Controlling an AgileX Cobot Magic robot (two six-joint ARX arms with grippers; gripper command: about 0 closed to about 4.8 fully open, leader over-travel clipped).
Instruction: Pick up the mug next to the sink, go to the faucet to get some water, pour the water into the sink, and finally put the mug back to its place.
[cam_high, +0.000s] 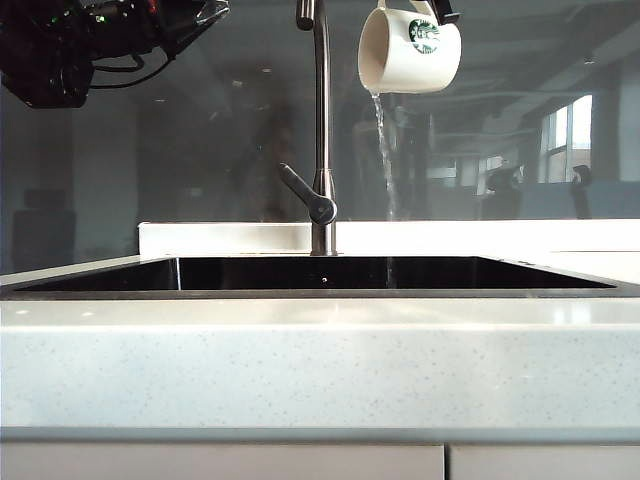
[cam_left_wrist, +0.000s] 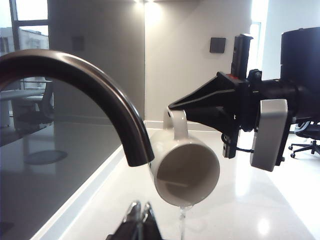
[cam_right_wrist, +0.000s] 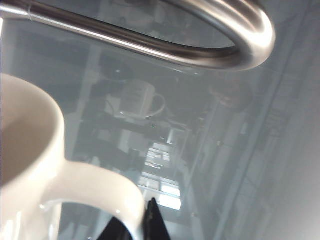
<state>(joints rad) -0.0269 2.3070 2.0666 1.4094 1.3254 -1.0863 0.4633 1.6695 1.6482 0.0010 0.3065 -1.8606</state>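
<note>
A white ceramic mug (cam_high: 410, 52) with a loop handle and a round green logo hangs high above the wide black basin of the sink (cam_high: 300, 273), tipped over so its open mouth faces down and to the left. A thin clear stream of water (cam_high: 383, 150) runs from its lower lip into the basin, just to the right of the tall slim brushed-steel faucet (cam_high: 321, 130), whose angled lever sits low on its left side. The right tool (cam_left_wrist: 175, 114) has its dark tapered fingers pinched on the mug's handle at the top, the jaws only slightly apart around the loop; in the right wrist view just the finger tips show beside the handle. The left tool (cam_left_wrist: 139, 220) sits to the left of the faucet's curved spout, its two fingers pressed together with nothing between them; in the exterior view it seems to belong to the dark arm at the upper left, though that part is murky. The sink is set in a pale speckled stone tabletop (cam_high: 320, 360).
</note>
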